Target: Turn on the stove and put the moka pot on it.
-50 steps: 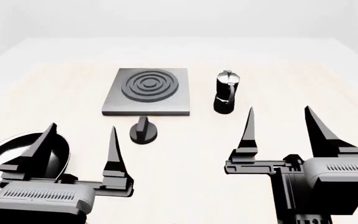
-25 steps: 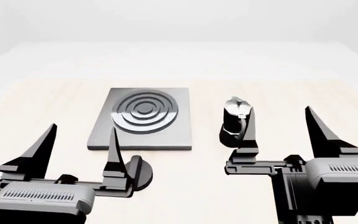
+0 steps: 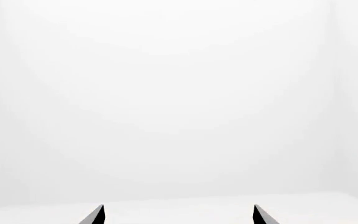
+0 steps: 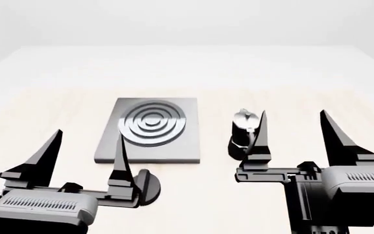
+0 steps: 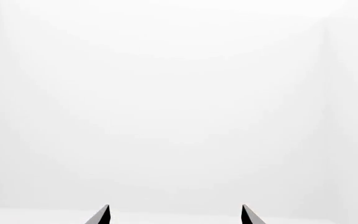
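Both tools hang spread and empty near you — bring the left tool point(image 4: 86, 151) down over the knob point(image 4: 145, 185), just in front of the stove point(image 4: 149, 130) plate, square the fingers across its ridge, then twist. The moka pot point(image 4: 244, 134) stands on the desk point(image 4: 304, 97) just right of the stove, behind the right tool point(image 4: 293, 132). The knob's half hidden behind a left finger, the pot partly behind a right one, and the wrist cams show only finger tips vs. blank white — go by the head view.

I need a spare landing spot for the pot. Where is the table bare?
Bare: the strip between stove and moka pot, and everything beyond both. Crowded: near edge, where left gripper overlaps the knob and right gripper fronts the pot.
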### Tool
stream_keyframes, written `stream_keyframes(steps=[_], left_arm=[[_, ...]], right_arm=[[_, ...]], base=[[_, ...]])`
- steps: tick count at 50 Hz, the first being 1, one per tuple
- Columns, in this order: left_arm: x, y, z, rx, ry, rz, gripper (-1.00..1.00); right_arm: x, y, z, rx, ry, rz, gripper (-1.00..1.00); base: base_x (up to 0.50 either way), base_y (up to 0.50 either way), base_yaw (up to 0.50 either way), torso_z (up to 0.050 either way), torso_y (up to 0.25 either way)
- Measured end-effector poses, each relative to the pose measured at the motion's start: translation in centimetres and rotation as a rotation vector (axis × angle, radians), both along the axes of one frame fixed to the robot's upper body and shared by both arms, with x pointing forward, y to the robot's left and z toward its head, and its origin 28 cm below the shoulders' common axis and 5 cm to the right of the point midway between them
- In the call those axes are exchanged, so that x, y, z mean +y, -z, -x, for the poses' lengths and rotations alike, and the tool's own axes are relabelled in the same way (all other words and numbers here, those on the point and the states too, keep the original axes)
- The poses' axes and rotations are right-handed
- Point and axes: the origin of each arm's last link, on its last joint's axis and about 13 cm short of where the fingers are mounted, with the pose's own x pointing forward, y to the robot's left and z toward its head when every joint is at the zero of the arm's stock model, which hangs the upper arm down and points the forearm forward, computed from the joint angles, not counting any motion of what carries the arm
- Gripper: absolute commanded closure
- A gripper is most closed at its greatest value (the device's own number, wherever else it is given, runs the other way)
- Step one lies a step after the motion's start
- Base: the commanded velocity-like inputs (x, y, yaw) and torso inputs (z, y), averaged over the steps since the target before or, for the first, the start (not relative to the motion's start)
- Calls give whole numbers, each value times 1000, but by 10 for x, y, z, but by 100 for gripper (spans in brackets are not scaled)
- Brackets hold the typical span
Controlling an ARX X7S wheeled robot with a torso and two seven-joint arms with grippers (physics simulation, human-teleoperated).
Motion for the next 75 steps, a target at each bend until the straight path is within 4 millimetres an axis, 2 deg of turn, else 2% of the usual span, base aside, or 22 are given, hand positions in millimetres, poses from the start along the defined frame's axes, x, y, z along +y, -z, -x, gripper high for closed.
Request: stream_keyframes(steps=[20, 75], left_arm=[[0, 0, 0, 2, 6, 4, -100], [-2, 6, -2, 45, 4, -36, -100]], right_arm=[[-1, 0, 0, -5, 4, 0, -100], [0, 1, 0, 0, -3, 3, -100]], base=[[0, 0, 0, 48, -16], [0, 0, 0, 45, -156]])
